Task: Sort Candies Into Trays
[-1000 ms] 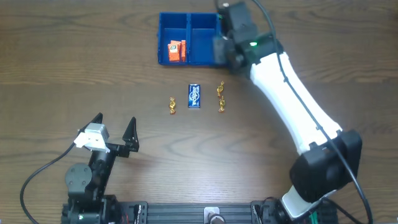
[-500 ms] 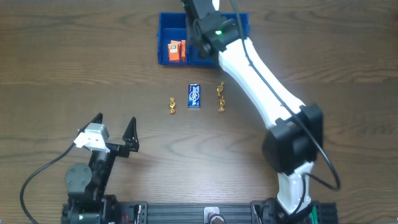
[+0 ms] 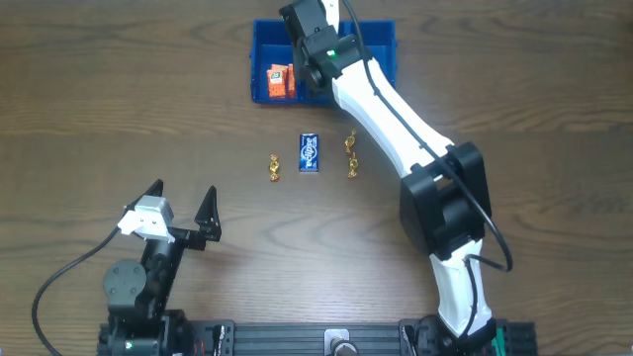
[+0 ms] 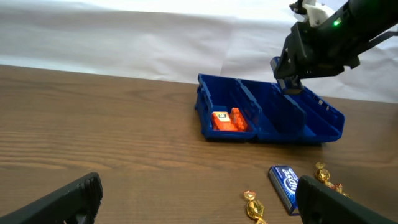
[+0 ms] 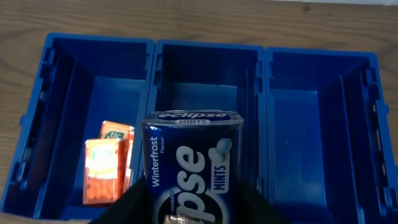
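Observation:
A blue three-compartment tray [image 3: 378, 57] stands at the table's far edge. Three orange candy boxes [image 3: 281, 81] lie in its left compartment [image 5: 109, 169]. My right gripper [image 5: 190, 215] is shut on a blue mint box [image 5: 193, 167], held above the tray in line with the middle compartment. In the left wrist view the right gripper [image 4: 286, 78] hangs over the tray [image 4: 323, 118]. A second blue mint pack [image 3: 310, 152] and three gold-wrapped candies [image 3: 275, 166] [image 3: 351, 143] [image 3: 352, 168] lie on the table. My left gripper [image 3: 183, 203] stands open near the front left, holding nothing.
The tray's middle and right compartments [image 5: 311, 112] hold nothing. Bare wooden table lies left and right of the candy cluster. The right arm [image 3: 396, 119] stretches diagonally over the table's right half.
The right arm swung left along the tray, from its right end to over its middle, carrying the mint box. The left arm stayed still.

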Tool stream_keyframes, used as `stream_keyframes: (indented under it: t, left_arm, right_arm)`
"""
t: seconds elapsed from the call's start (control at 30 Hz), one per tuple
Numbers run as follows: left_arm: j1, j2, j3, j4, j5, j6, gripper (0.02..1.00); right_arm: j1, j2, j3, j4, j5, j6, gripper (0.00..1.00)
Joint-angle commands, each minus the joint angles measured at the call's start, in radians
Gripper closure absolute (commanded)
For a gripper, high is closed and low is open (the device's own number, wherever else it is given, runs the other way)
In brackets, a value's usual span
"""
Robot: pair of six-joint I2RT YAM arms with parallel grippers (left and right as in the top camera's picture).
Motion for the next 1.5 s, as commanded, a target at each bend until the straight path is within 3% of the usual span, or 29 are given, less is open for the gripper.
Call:
stream_keyframes:
  t: [0.03, 0.97, 1.1, 1.2, 1.3, 1.5]
  left_arm:
    - [0.006, -0.006, -0.020, -0.037, 0.040, -0.005, 0.020]
    - [0.006, -0.006, -0.020, -0.037, 0.040, -0.005, 0.020]
    - [0.006, -0.006, -0.020, -0.037, 0.040, -0.004, 0.023]
    - [0.006, -0.006, -0.020, -0.037, 0.040, -0.005, 0.020]
    - [0.006, -0.006, -0.021, -0.037, 0.040, -0.005, 0.020]
    - [0.006, -0.006, -0.020, -0.037, 0.040, -0.005, 0.020]
  right_arm:
    - [-0.004, 0.047, 0.027, 0.009, 0.037, 0.020, 0.774]
    - [-0.027, 0.089, 0.027, 0.038, 0.050, 0.050, 0.759]
    - [-0.027, 0.089, 0.027, 0.041, 0.050, 0.050, 0.632]
    - [-0.027, 0.089, 0.027, 0.042, 0.050, 0.050, 0.213]
    - [-0.027, 0.089, 0.027, 0.042, 0.050, 0.050, 0.003]
    - [-0.027, 0.084, 0.034, 0.041, 0.050, 0.049, 0.001]
